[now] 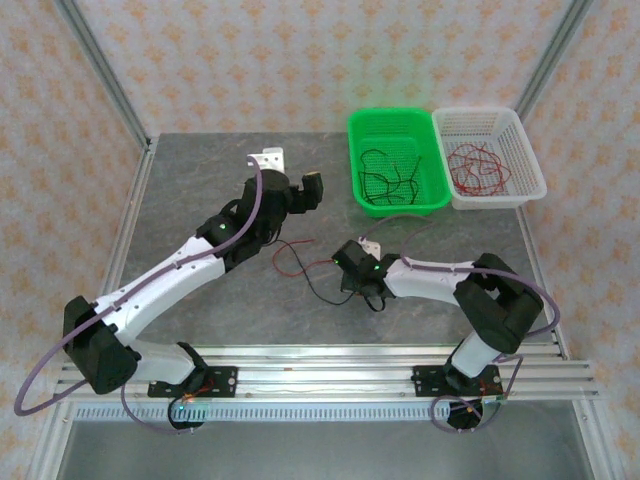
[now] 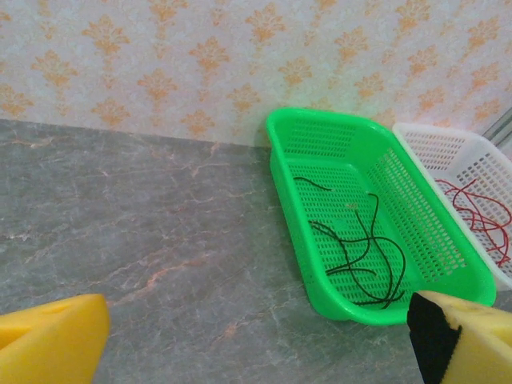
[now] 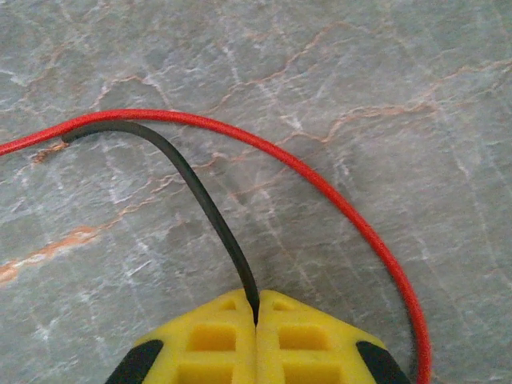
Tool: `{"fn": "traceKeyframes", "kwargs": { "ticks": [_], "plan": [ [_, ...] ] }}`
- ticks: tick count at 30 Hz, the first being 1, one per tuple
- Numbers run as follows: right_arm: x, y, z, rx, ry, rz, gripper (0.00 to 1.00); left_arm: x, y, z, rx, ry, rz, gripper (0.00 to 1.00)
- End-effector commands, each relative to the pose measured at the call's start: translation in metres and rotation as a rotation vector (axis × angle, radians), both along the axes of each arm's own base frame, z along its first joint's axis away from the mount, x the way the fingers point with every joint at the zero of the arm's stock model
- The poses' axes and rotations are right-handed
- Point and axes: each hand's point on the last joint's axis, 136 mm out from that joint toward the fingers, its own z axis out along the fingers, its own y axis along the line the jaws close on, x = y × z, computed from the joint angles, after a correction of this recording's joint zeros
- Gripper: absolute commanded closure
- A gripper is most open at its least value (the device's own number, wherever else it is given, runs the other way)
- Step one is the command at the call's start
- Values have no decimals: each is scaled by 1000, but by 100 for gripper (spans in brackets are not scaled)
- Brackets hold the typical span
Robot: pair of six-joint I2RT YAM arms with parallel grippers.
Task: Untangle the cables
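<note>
Two loose cables lie on the grey table between the arms: a red cable [image 1: 290,248] and a black cable [image 1: 322,290]. In the right wrist view the red cable [image 3: 320,180] arcs over the stone, and the black cable [image 3: 204,200] runs from under it down into my right gripper [image 3: 256,308]. That gripper's yellow tips are shut on the black cable. It sits low at the table's middle [image 1: 352,272]. My left gripper [image 2: 256,352] is open with nothing between its fingers, held above the table left of the baskets [image 1: 308,190].
A green basket [image 1: 362,150] at the back right holds black cables [image 1: 390,175]. The white basket [image 1: 528,160] beside it holds red cables [image 1: 475,165]. The left wrist view shows the green basket [image 2: 288,160], its black cables [image 2: 360,248] and the white basket [image 2: 448,148].
</note>
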Motion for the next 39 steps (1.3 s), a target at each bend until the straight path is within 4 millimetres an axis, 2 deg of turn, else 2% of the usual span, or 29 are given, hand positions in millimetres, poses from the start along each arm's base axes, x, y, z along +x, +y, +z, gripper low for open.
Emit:
{"fn": "traceKeyframes", "kwargs": {
  "ticks": [1,8,11,14,18,22,29,33,36,39],
  "plan": [
    [12,16,45,87,-93,13,100,-11,13,-3,8,13,37,4],
    [17,24,131,226,-226,42,100,-23,28,-36,15,77,83,5],
    [21,23,177,272,-308,39,100,-29,28,-44,-3,84,61,5],
    [29,15,228,289,-419,24,100,-37,29,-46,-27,79,43,6],
    [40,3,290,283,-538,0,100,-47,35,-40,-72,50,37,7],
    [50,-7,337,292,-632,-12,100,-54,40,-40,-94,49,39,7],
    [77,-39,417,227,-794,-70,100,-64,48,-44,-119,51,51,8],
    [92,-62,461,154,-887,-126,100,-66,47,-55,-109,75,42,8],
    [111,-84,488,111,-948,-175,100,-69,45,-62,-130,95,47,9],
    [137,-105,503,74,-988,-208,100,-72,46,-69,-134,105,50,9]
  ]
}}
